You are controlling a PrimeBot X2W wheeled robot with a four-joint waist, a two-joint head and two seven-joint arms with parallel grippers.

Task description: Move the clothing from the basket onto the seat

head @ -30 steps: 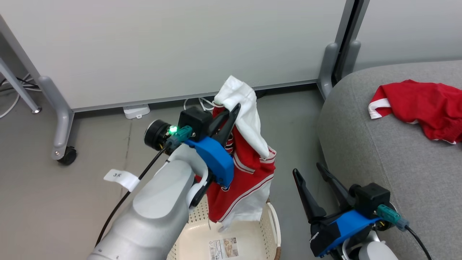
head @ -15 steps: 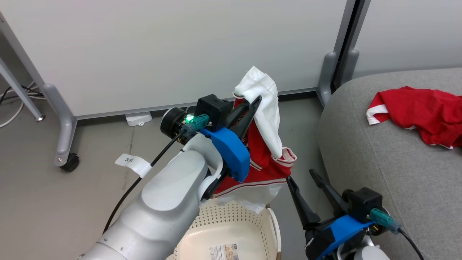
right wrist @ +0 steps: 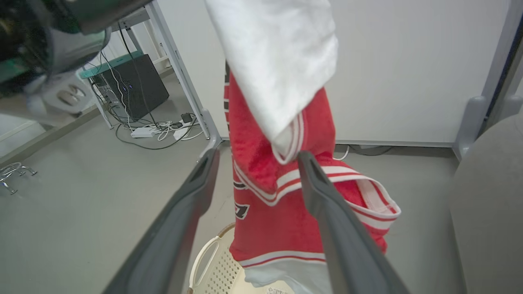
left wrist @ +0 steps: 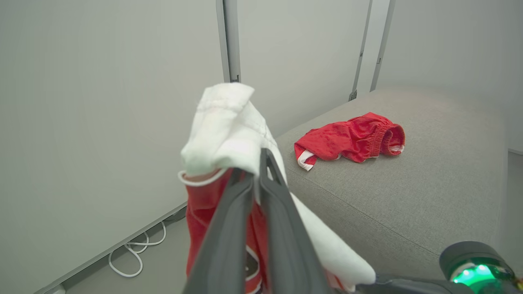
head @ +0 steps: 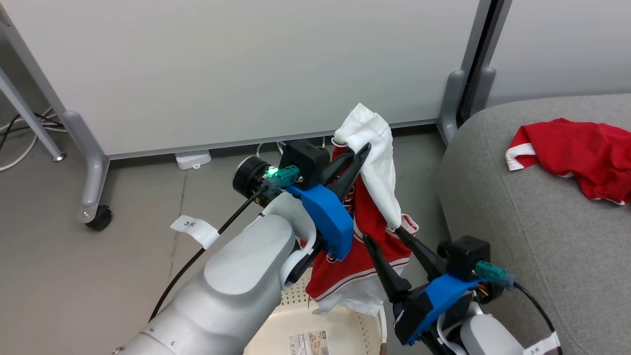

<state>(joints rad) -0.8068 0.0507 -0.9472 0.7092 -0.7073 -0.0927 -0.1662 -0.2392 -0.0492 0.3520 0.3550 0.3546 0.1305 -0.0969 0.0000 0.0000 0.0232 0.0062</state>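
Mid-carry on the last piece: left gripper (head: 364, 150) jaws clamped tight on the white top fold of the jersey (head: 369, 217), which hangs below them, hem just over the basket (head: 296, 298). Right gripper (head: 382, 235) jaws spread wide and empty, the jersey's striped lower part just ahead of their tips; the other garment (head: 577, 148) already lies on the seat (head: 517, 236), well beyond both sets of jaws. Next, as I read it: close the right jaws on the jersey's lower part, then let go with the left.
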